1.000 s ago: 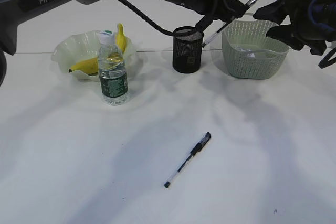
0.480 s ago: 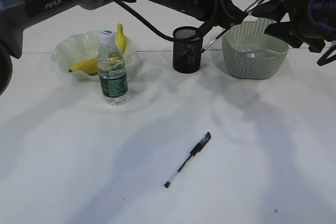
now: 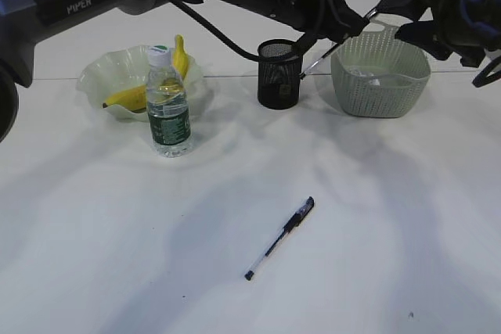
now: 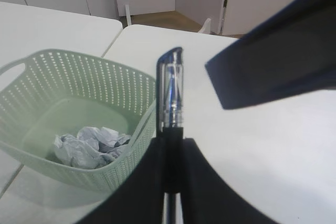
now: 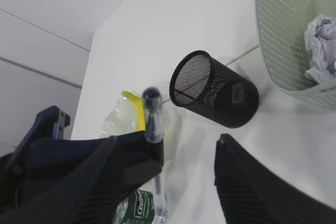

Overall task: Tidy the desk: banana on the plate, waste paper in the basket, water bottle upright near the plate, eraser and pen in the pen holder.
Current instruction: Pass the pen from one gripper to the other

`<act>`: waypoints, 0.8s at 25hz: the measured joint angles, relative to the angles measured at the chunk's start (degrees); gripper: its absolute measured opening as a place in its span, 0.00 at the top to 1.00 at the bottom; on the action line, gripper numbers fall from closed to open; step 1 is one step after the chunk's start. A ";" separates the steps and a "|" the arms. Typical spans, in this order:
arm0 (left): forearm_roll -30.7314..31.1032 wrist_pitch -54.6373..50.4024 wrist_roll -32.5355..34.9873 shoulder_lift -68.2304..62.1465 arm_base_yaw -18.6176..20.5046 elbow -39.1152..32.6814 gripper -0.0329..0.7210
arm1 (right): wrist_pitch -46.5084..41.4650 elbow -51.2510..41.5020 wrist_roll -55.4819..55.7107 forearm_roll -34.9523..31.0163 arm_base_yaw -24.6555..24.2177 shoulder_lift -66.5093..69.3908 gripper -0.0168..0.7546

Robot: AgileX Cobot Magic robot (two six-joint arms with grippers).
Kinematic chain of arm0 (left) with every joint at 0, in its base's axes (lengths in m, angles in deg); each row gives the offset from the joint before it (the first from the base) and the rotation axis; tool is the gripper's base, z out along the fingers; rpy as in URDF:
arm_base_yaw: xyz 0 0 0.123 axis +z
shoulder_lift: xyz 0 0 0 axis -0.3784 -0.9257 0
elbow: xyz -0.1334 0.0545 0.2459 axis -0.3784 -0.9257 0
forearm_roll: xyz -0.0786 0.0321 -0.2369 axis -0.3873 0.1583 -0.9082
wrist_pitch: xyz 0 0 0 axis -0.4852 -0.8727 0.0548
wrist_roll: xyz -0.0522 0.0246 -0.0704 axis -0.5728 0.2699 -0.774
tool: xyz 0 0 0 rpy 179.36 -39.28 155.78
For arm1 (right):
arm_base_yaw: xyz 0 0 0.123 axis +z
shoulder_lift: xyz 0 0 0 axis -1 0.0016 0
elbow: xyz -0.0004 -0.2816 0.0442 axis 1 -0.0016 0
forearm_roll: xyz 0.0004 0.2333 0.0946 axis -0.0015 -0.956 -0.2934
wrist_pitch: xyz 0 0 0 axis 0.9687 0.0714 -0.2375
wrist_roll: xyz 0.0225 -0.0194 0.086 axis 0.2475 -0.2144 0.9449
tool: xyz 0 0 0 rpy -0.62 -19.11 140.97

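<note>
We see a white desk [image 3: 376, 217]. At 10 o'clock, a pale green ruffled plate [image 3: 98, 76] holds the yellow banana [image 3: 129, 98], one end sticking up over the rim. A clear bottle [image 3: 167, 103] with white cap and green label stands upright just in front of the plate. At 12 o'clock, the black mesh holder [image 3: 279, 74] is upright. At 1 o'clock, the sage basket [image 3: 380, 76] has crumpled paper [image 4: 86, 145] inside. One pen [image 3: 279, 238] lies flat near centre, slanted. A second pen [image 3: 333, 46] is held tilted in the air between holder and basket.
</note>
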 joint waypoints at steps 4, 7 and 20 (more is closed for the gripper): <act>0.00 0.00 -0.22 0.00 0.00 0.00 0.94 | 0.00 1.52 -0.10 -0.09 0.00 0.00 0.43; 0.00 -0.12 -0.30 0.00 0.00 0.00 0.94 | 0.00 1.92 -0.13 -0.09 0.00 0.00 0.43; -1.08 -0.80 -0.33 0.00 0.00 0.00 0.94 | 0.00 2.16 -0.22 -0.09 0.00 0.04 0.43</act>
